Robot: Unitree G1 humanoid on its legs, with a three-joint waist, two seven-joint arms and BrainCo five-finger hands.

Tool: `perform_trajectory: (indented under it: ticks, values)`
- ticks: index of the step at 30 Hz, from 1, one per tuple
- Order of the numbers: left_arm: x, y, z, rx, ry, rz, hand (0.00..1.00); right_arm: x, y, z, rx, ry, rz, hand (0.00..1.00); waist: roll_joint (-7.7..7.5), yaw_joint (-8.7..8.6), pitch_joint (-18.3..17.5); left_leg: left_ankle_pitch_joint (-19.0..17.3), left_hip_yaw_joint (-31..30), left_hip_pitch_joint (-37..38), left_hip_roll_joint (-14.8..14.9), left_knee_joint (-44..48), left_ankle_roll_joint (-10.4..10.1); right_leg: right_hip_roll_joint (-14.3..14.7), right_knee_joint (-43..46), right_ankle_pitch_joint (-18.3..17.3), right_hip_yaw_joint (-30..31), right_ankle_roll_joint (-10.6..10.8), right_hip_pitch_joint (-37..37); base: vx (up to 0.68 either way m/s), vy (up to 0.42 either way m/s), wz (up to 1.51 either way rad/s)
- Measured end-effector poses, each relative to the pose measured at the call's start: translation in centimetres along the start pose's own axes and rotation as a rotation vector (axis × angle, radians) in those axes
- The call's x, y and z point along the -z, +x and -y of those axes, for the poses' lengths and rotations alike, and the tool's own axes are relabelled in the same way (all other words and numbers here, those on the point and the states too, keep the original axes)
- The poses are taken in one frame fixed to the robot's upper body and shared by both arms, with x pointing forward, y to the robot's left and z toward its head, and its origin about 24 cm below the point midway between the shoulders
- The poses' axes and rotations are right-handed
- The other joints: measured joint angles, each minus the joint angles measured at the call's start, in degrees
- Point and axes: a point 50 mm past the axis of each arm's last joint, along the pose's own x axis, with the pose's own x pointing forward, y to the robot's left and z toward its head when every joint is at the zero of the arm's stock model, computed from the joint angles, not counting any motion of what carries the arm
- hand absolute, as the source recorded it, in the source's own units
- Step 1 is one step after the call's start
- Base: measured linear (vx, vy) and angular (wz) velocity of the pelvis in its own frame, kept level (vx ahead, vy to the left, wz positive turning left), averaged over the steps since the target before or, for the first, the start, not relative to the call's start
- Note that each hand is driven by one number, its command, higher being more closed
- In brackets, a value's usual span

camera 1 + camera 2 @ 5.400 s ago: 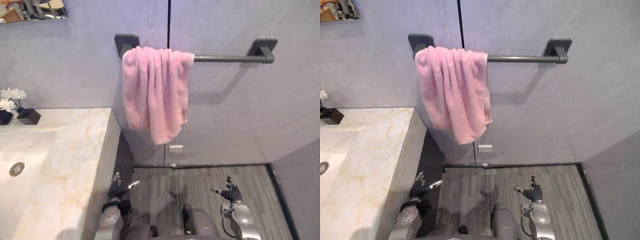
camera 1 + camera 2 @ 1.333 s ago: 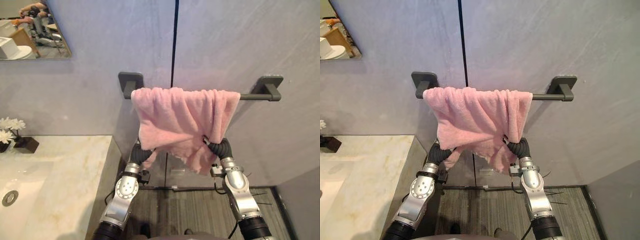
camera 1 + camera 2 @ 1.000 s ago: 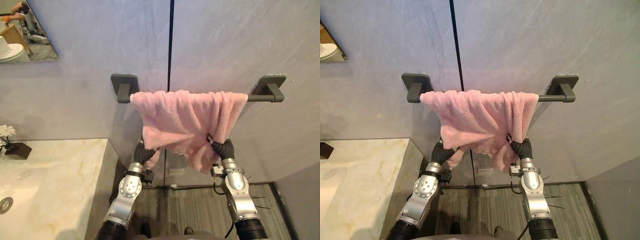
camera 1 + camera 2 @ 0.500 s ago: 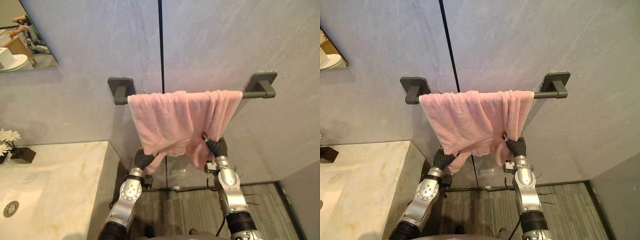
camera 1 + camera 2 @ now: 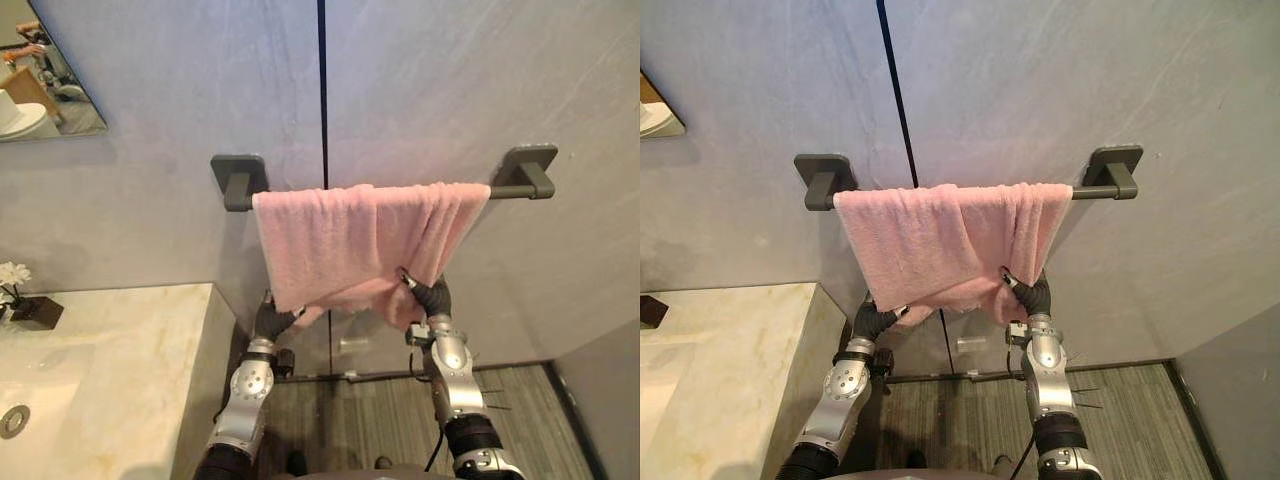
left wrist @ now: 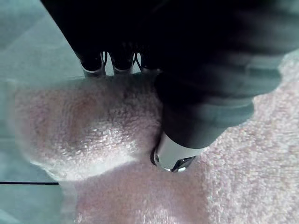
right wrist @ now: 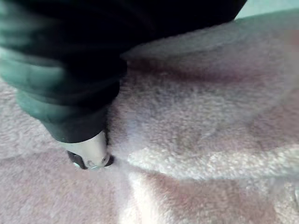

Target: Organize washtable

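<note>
While reaching up from below, grips the pink towel by its lower hem with both hands. Pinches the lower left corner in the left hand, with the thumb pressed into the pile on the near face and the fingers tucked behind the fold. Pinches the lower right corner in the right hand, with the thumb dug into the cloth and creases spreading out from it.

Above the hands, draped over the dark towel bar and spread almost from mount to mount, with a short bare stretch of bar at the right end. Plush and pale pink. Fairly flat on the left half, gathered into vertical folds on the right. Uneven along the lower hem, sagging between the two grips and bunched at the right one.

Just left of the left arm, the straight edge of a marble counter, with a sink set in further left and white flowers in a dark box at the back. Between and beside the arms, open grey striped floor. At lower right, a side wall closing in.

Behind everything, a grey wall split by a dark vertical seam, and in the upper left corner a mirror.
</note>
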Motion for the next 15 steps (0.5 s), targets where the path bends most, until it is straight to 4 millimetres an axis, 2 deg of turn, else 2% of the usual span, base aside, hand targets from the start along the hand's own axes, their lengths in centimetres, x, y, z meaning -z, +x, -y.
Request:
perform_trajectory:
  ticks: [3,5,8,12,15]
  values:
    - [0.8,-0.3,-0.5,-0.032,-0.010,-0.042,0.00,1.1,-0.6,1.1,0.069,-0.002,-0.049,0.00,-0.18,0.17,0.2,-0.1,0.4,0.2,0.0,0.0,-0.1,0.0,-0.2,0.0,-0.1,0.0,0.6,0.00,0.000,0.00]
    - [2.1,-1.3,-1.5,-0.088,-0.032,-0.114,0.00,2.5,-1.4,2.6,0.151,-0.010,-0.134,0.00,-0.44,0.34,0.4,-0.1,0.4,0.2,0.2,0.1,-0.2,0.1,-0.3,0.1,-0.1,-0.1,0.6,0.00,0.000,0.00]
    - [4.0,-2.8,-3.0,-0.164,-0.043,-0.204,0.00,5.2,-3.7,4.9,0.244,-0.049,-0.282,0.00,-0.65,0.62,0.7,-0.2,0.4,0.0,0.3,0.3,-0.2,0.2,-0.9,0.3,-0.2,-0.3,0.8,0.00,-0.011,0.00]
    - [4.2,-3.1,-3.6,-0.177,-0.036,-0.215,0.00,5.9,-4.9,5.7,0.269,-0.068,-0.311,0.00,-0.65,0.47,0.7,-0.2,0.4,0.1,0.5,0.4,-0.2,0.3,-1.0,0.5,-0.2,-0.4,0.9,-0.01,-0.007,-0.01]
    - [4.1,-3.2,-3.7,-0.190,-0.037,-0.207,0.00,5.6,-5.4,6.1,0.280,-0.073,-0.298,0.00,-0.64,0.57,0.7,-0.2,0.4,0.2,0.5,0.4,-0.2,0.3,-0.9,0.7,-0.1,-0.4,0.9,-0.04,-0.016,-0.01]
